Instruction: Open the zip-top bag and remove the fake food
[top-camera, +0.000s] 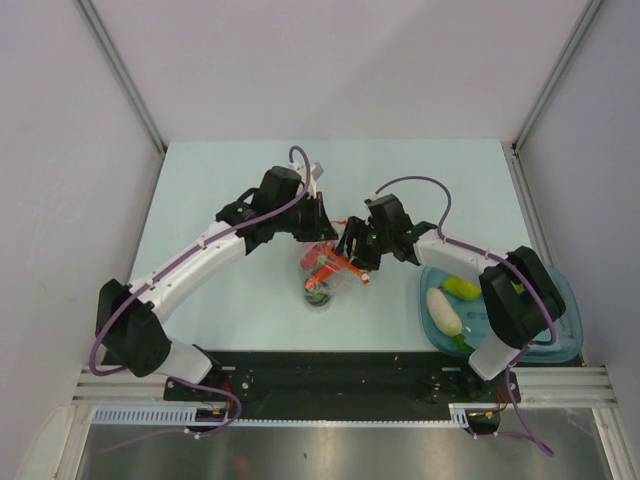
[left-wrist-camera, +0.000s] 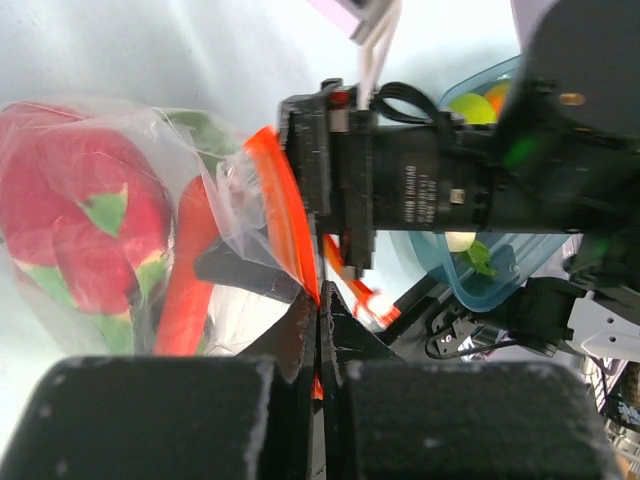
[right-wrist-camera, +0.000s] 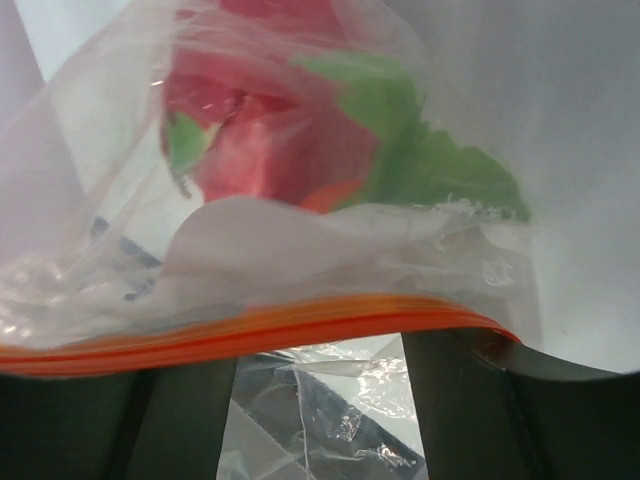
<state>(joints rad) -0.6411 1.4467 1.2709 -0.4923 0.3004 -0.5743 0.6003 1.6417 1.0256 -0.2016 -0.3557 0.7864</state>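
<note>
The zip-top bag (top-camera: 322, 272) hangs between my two grippers at the table's middle, its red-orange zip strip (top-camera: 347, 266) pulled out to the right. Inside it are a pink-red dragon fruit (left-wrist-camera: 70, 220) with green leaves and an orange carrot (left-wrist-camera: 185, 290); the dragon fruit also shows in the right wrist view (right-wrist-camera: 270, 150). My left gripper (left-wrist-camera: 318, 300) is shut on the zip strip (left-wrist-camera: 285, 210). My right gripper (right-wrist-camera: 320, 345) has its fingers apart, with the strip (right-wrist-camera: 250, 335) lying across their tips and clear plastic in the gap.
A teal oval tray (top-camera: 560, 340) sits at the right front and holds a white radish (top-camera: 443, 310) and a green fruit (top-camera: 462, 288). The tray's rim (left-wrist-camera: 470, 285) shows behind the right gripper in the left wrist view. White walls enclose the table.
</note>
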